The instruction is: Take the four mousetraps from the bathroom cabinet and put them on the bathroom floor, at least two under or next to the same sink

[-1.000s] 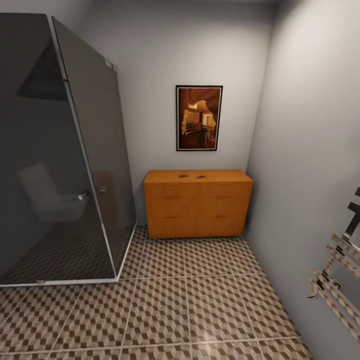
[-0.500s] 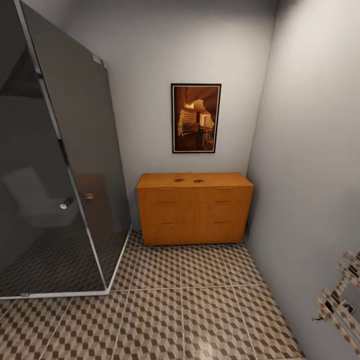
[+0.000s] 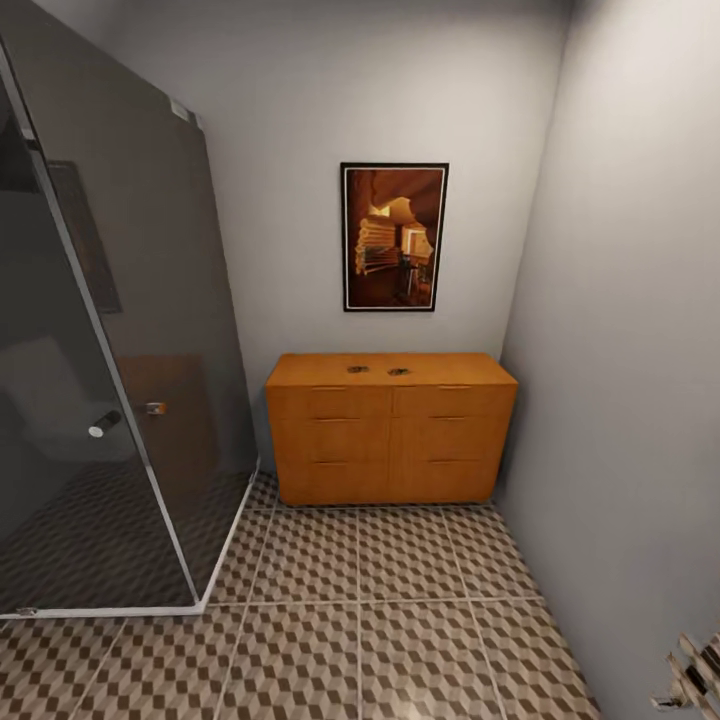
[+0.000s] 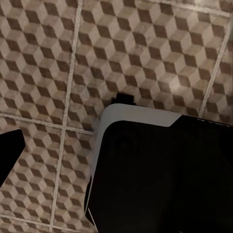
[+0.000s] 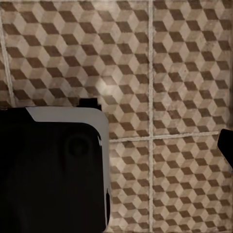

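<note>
My pincers: state unreadable, fingers unclear in both wrist views; can't tell released or clenched. Wrist views look down on bathroom floor [image 4: 145, 43], cube-pattern tiles, my own dark base below. Head view adds cabinet [image 3: 390, 430] against far wall, drawers shut, two small items on top around the middle, likely mousetraps [image 3: 378, 371]. Step: approach. Next: close in, stop within arm's reach.
</note>
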